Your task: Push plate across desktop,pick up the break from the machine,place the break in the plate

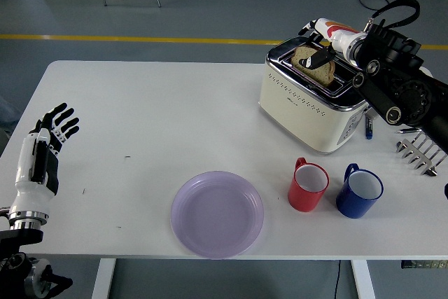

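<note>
I am picking up the bread (313,65) from the toaster (315,106) at two o'clock. My right hand (323,40) fingers touch it, grip unclear. Next, lift it straight up.

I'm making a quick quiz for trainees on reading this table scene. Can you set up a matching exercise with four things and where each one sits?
Things:
1. bread slice
2. purple plate
3. red mug
4. left hand

Places:
A. at the table's left edge, fingers spread, holding nothing
B. standing in the toaster slot, right hand at it
C. near the table's front edge, left of both mugs
D. between the plate and the blue mug

Pairs: 1-B, 2-C, 3-D, 4-A
</note>
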### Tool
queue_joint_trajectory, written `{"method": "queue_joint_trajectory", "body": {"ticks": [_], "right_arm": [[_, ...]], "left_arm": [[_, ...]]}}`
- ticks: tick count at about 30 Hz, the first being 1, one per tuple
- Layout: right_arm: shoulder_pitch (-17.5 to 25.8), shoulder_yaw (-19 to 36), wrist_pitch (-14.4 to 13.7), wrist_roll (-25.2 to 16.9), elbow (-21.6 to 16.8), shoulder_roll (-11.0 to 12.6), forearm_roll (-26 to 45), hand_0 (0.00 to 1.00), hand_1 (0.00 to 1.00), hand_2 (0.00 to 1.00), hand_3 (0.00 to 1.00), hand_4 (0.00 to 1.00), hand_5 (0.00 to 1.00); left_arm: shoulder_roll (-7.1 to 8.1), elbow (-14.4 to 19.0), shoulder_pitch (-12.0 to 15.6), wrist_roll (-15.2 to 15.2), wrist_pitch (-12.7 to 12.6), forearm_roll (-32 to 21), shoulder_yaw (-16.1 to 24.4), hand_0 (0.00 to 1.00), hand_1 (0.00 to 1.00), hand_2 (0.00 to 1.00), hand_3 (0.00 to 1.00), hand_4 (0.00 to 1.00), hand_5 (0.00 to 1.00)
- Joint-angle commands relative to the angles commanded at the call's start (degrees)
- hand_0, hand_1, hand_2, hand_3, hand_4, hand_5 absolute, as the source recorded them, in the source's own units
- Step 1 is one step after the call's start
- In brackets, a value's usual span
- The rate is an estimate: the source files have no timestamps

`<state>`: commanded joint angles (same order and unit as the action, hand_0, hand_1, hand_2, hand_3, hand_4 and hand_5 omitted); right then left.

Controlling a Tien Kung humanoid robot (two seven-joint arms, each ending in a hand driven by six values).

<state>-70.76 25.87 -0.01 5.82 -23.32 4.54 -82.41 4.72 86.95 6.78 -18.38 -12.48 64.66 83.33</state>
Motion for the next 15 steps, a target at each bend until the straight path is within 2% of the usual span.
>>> {"method": "queue_joint_trajectory", "body": {"ticks": [3, 4, 8, 10, 15], "right_arm": [[-0.39, -1.37, -0.23, 0.16, 1.22, -0.57, 1.29, 0.847, 0.749, 0.717, 0.828, 0.735, 0.147], [-0.57, -1.95, -0.32, 0.34, 1.66, -0.82, 1.8, 0.807, 0.74, 0.711, 0.826, 0.731, 0.151], [-0.9, -2.86, -0.73, 0.83, 2.41, -1.19, 2.2, 0.807, 0.74, 0.711, 0.826, 0.731, 0.151], [-1.07, -2.52, -1.35, 0.83, 2.39, -0.99, 1.81, 0.768, 0.741, 0.72, 0.829, 0.729, 0.153], [-1.58, -1.13, -2.24, 0.78, 2.21, -0.73, 0.48, 0.768, 0.741, 0.72, 0.829, 0.729, 0.153]], "left_arm": [[0.04, -0.04, -0.05, -0.28, -0.17, -0.16, -0.05, 0.758, 0.753, 0.812, 0.804, 0.537, 0.956], [0.05, -0.06, -0.04, -0.37, -0.24, -0.23, -0.06, 0.757, 0.752, 0.81, 0.803, 0.533, 0.95], [0.09, -0.16, -0.14, -0.46, -0.31, -0.41, -0.26, 0.757, 0.752, 0.81, 0.803, 0.533, 0.95], [0.07, -0.18, -0.37, -0.5, -0.31, -0.49, -0.45, 0.756, 0.75, 0.807, 0.801, 0.533, 0.949], [0.18, -0.37, -0.72, -0.52, -0.32, -0.63, -0.82, 0.756, 0.75, 0.807, 0.801, 0.533, 0.949]]}}
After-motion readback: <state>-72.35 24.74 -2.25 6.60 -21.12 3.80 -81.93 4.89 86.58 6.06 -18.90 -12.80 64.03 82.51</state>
